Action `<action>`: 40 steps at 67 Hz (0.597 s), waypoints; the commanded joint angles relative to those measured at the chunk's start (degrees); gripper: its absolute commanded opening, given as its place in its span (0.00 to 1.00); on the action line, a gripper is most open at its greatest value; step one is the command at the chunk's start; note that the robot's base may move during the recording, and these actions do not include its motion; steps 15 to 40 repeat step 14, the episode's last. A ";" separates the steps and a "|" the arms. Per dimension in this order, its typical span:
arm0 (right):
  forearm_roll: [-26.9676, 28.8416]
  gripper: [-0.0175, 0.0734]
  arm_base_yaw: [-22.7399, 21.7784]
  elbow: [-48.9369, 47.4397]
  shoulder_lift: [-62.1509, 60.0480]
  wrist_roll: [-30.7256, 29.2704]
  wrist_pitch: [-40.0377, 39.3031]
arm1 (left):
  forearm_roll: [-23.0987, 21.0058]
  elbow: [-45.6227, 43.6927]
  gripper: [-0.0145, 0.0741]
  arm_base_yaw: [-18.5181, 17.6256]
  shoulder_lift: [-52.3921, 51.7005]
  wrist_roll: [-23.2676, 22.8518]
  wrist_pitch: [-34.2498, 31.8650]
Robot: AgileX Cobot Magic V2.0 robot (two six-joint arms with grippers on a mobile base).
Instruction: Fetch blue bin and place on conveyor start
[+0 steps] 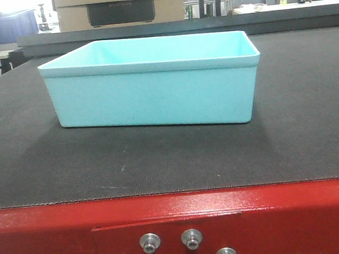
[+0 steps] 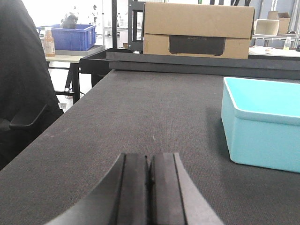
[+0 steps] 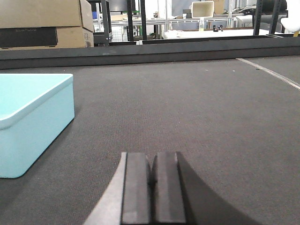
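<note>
My left gripper (image 2: 149, 185) has its pads pressed together with nothing between them, hovering low over the belt. From it, the blue bin (image 2: 262, 124) lies ahead and to the right, near but not touching. My right gripper (image 3: 152, 185) is likewise closed and empty, and from it the same bin (image 3: 30, 122) sits ahead and to the left. So the bin lies between my two arms, and I can't judge either one as clearly nearer. In the front view the bin (image 1: 154, 84) stands upright on the black belt of the conveyor start (image 1: 178, 221), a little back from the red frame, its long axis running across my view, left to right. I judge the placing essentially done; any regrasp would take the short ends from each side.
</note>
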 commanded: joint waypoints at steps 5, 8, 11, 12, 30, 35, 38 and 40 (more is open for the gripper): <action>-0.36 0.01 0.14 -0.01 -0.23 -0.39 -0.46 | -0.09 -0.14 0.04 0.03 -0.28 -0.01 -1.09; -0.36 0.01 0.14 -0.01 -0.23 -0.39 -0.46 | -0.09 -0.14 0.04 0.03 -0.28 -0.01 -1.09; -0.36 0.01 0.14 -0.01 -0.23 -0.39 -0.46 | -0.09 -0.14 0.04 0.03 -0.28 -0.01 -1.09; -0.36 0.01 0.14 -0.01 -0.23 -0.39 -0.46 | -0.09 -0.14 0.04 0.03 -0.28 -0.01 -1.09; -0.36 0.01 0.14 -0.01 -0.23 -0.39 -0.46 | -0.09 -0.14 0.04 0.03 -0.28 -0.01 -1.09; -0.36 0.01 0.14 -0.01 -0.23 -0.39 -0.46 | -0.09 -0.14 0.04 0.03 -0.28 -0.01 -1.09; -0.36 0.01 0.14 -0.01 -0.23 -0.39 -0.46 | -0.09 -0.14 0.04 0.03 -0.28 -0.01 -1.09; -0.36 0.01 0.14 -0.01 -0.23 -0.39 -0.46 | -0.09 -0.14 0.04 0.03 -0.28 -0.01 -1.09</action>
